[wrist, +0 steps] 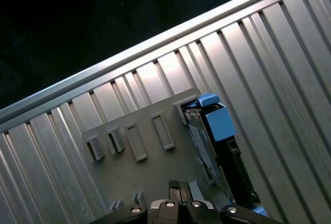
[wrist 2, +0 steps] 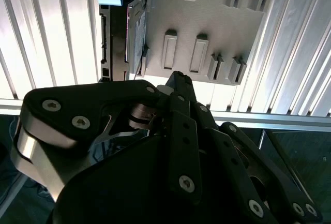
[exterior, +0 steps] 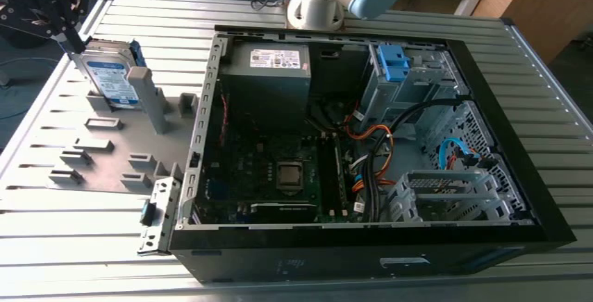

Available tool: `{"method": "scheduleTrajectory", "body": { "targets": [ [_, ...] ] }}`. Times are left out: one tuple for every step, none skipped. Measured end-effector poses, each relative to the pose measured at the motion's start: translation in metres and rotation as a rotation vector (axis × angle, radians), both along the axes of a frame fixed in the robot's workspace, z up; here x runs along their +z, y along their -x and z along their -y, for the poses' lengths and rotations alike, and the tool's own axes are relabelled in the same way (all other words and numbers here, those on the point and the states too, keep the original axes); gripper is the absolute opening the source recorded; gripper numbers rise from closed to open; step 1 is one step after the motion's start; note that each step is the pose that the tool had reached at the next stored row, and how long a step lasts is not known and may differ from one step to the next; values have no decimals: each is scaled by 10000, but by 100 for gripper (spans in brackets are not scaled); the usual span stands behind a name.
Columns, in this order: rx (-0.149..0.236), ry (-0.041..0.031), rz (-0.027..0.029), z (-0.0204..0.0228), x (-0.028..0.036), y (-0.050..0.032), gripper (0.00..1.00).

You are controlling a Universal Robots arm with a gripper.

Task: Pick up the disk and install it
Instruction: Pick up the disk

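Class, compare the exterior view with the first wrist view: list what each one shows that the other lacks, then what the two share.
Exterior view's extras: the open computer case with its power-supply box, motherboard and blue bracket, and the arm's base behind it.
First wrist view's extras: a look down onto the narrow top edge of the disk.
Shared: the disk standing on edge in the grey holder, the ribbed metal table, and the gripper close to the disk.
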State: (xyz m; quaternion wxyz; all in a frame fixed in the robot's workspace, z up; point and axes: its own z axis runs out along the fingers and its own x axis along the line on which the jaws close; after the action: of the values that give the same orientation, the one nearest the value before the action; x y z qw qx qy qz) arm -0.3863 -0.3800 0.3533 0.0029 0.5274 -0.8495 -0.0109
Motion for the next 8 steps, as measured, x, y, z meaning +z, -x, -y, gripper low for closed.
{"method": "scheduleTrajectory", "body": {
  "targets": [
    [10, 0, 0, 0, 0, 0, 11],
    [19, 0, 0, 0, 0, 0, 11],
    [29, 0, -1, 0, 0, 0, 11],
    [38, 0, 0, 0, 0, 0, 11],
    [48, 0, 0, 0, 0, 0, 11],
    [58, -1, 1, 0, 0, 0, 11],
    [69, 0, 0, 0, 0, 0, 11],
    [78, 0, 0, 0, 0, 0, 11]
  ]
}}
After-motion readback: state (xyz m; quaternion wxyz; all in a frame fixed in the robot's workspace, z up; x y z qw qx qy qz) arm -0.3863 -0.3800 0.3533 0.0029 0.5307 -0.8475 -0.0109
